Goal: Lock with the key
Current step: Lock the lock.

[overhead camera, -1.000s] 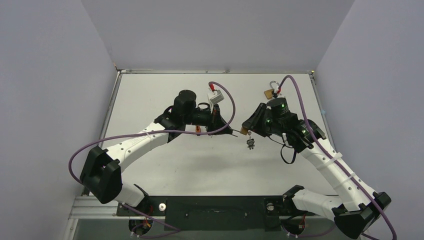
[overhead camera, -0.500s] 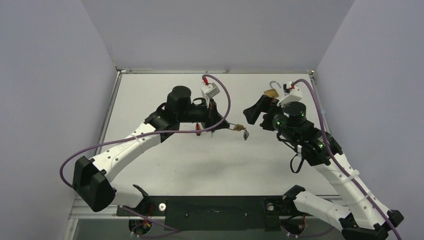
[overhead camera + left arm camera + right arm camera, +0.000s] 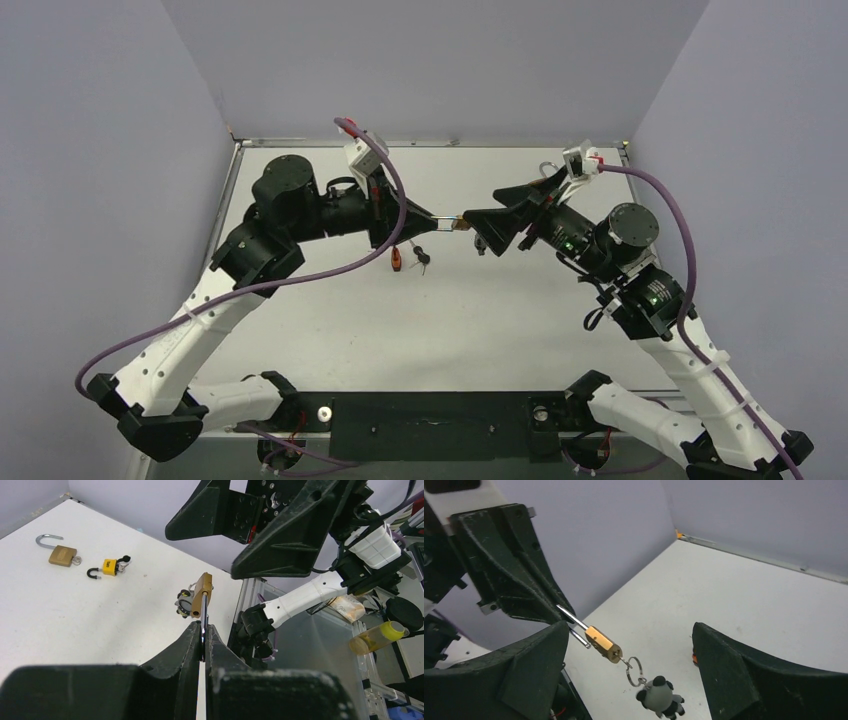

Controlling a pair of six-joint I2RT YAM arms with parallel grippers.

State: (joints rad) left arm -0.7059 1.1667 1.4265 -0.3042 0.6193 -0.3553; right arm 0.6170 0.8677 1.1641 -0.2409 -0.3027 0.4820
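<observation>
My left gripper [image 3: 204, 635] is shut on the steel shackle of a small brass padlock [image 3: 202, 594] and holds it out in the air above the table. The key [image 3: 626, 661] sits in the padlock's keyhole. Its ring [image 3: 634, 664] and a grey panda charm [image 3: 660, 697] dangle below. My right gripper [image 3: 629, 626] faces the padlock [image 3: 602, 643] with its fingers [image 3: 749, 680] spread wide and touches nothing. The padlock hangs just off the fingertips, closer to the left one. From above, the two grippers meet tip to tip around the padlock [image 3: 456, 223].
On the table lie another brass padlock [image 3: 62, 555] with its shackle open and a small yellow padlock [image 3: 109, 566] with a key. A small orange item [image 3: 396, 258] and dark keys [image 3: 420, 257] rest below the left gripper. Grey walls close in three sides.
The right gripper let go and opened wide, then swung round to face the padlock. The left arm lifted the padlock and carried it toward the back of the table.
</observation>
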